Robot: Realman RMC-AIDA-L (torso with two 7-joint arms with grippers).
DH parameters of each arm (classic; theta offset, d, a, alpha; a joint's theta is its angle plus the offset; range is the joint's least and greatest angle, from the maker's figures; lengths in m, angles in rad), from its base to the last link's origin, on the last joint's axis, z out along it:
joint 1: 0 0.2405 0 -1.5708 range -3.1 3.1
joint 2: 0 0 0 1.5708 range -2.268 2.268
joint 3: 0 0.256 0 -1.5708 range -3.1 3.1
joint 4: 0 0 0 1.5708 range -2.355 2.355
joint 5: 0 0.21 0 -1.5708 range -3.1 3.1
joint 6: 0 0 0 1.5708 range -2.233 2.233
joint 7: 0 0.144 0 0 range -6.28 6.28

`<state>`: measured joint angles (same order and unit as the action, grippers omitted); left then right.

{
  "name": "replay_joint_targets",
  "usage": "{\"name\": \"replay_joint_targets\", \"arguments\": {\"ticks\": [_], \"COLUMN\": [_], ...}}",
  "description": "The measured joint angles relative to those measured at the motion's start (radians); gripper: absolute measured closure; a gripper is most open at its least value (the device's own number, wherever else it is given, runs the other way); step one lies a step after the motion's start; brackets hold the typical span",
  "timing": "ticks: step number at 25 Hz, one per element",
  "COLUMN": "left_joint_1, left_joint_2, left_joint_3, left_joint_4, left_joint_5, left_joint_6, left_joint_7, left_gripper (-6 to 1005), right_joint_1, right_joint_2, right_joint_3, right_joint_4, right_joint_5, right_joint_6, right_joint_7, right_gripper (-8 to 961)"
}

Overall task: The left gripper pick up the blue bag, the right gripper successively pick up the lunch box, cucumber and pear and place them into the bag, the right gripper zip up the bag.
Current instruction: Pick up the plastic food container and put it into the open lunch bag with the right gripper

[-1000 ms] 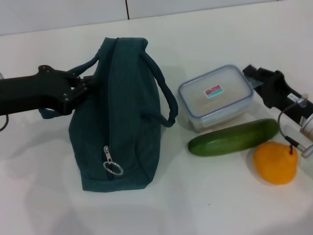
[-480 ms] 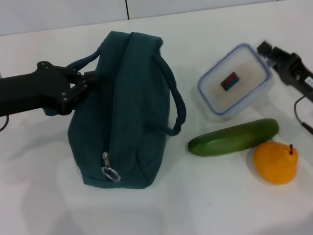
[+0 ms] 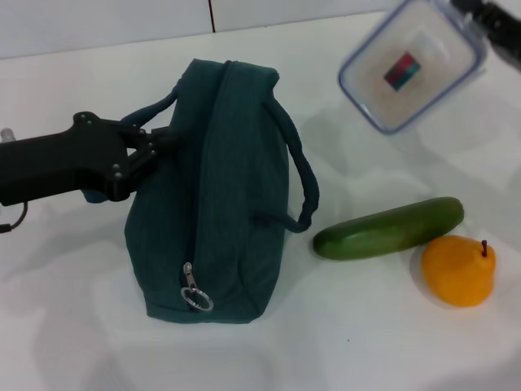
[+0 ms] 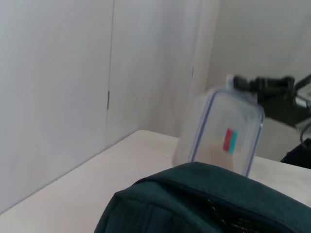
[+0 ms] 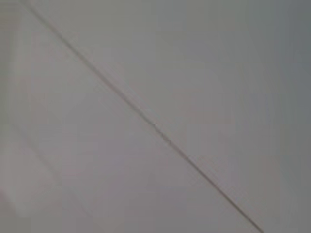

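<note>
- Left pincer [image 3: 159,145] at the bag's left side, closed on the left edge of the opening; black arm reaching in from the left edge.
- Bag [image 3: 216,195] standing on the white bench [image 3: 73,326], left of centre, long axis running near to far; zip open along the top, ring pull [image 3: 195,299] hanging at the near end.
- Right handle [image 3: 303,175] drooping down the bag's right flank, its near end just beside the cucumber's left tip.
- Right pincer [image 3: 476,10] at the far right corner, mostly cut off by the frame edge; clamped on the box's far right corner.
- Box [image 3: 411,69] lifted clear of the bench, tilted, lid facing the head camera, pink-and-teal label visible; shadow falling on the bench below it.
- Left wrist view: box [image 4: 221,138] hanging beyond the bag top [image 4: 209,201], right pincer [image 4: 243,83] at its upper corner against the wall.
- Cucumber [image 3: 389,229] lying on the bench right of the bag, left end nearer, right end slightly farther.
- Pear [image 3: 458,270] on the bench at the near right, just beside the cucumber's right end, possibly touching; stem pointing up and far.
- Box well apart from the cucumber and pear, to the far right of the bag.
- Right wrist view: only plain grey wall with one diagonal seam; no fingers, no box.
</note>
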<state>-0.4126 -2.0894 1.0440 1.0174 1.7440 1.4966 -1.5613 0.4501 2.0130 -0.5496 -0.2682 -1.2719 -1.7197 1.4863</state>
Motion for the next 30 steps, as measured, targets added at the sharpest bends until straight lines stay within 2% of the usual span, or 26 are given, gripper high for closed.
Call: {"name": "replay_joint_targets", "arguments": {"ticks": [3,8,14,20,25,30], "left_joint_1": [-0.005,-0.006,-0.009,-0.030,-0.035,-0.030], "left_joint_2": [0.000,0.000,0.000,0.000,-0.001,-0.001], "left_joint_3": [0.001,0.011,0.016,0.045,0.068,0.063], "left_joint_4": [-0.015,-0.021,-0.020,-0.025,-0.025,-0.025], "left_joint_5": [0.000,0.000,-0.001,-0.003,-0.029,-0.034], "left_joint_6": [-0.001,-0.001,-0.001,-0.004,-0.009,-0.010], "left_joint_7": [0.000,0.000,-0.001,0.002,0.002,0.001], "left_gripper": [953,953,953,953,953,953], "right_joint_1": [0.031,0.124,0.249,0.331,0.346,0.315], "right_joint_2": [0.000,0.001,0.002,0.007,0.007,0.007], "right_joint_3": [-0.004,-0.019,-0.098,-0.142,-0.224,-0.268], "right_joint_4": [-0.006,-0.006,-0.013,-0.011,-0.015,-0.014], "right_joint_5": [0.031,0.035,0.041,0.041,0.043,0.039], "right_joint_6": [-0.039,-0.082,-0.086,-0.048,-0.006,-0.004], "right_joint_7": [0.010,0.034,0.084,0.106,0.126,0.126], "right_gripper": [822,811,798,786,775,764]}}
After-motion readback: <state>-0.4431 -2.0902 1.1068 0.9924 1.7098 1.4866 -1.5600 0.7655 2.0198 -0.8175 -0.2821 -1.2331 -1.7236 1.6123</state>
